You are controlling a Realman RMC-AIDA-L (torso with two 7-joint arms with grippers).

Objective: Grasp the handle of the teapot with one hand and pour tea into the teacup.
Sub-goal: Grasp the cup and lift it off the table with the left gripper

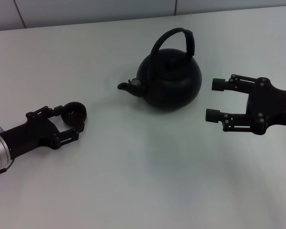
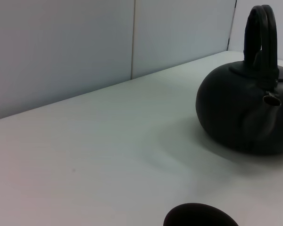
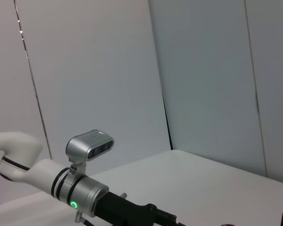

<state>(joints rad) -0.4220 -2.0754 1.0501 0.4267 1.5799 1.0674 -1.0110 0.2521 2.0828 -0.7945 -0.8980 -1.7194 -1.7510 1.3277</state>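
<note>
**White table, two black things on it**

So it's a plain white table (image 1: 148,181) running back to a pale panelled wall (image 1: 86,12). Sitting on it: the teapot (image 1: 169,78) around the middle (spout aimed at the robot's left), and the teacup (image 1: 75,113) well apart from it over on the left.

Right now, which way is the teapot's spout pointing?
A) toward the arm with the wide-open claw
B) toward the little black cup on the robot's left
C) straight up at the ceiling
B: in the head view the teapot has its spout aimed toward the robot's left, where the teacup sits at the left gripper; the open right gripper waits on the opposite side.
</note>
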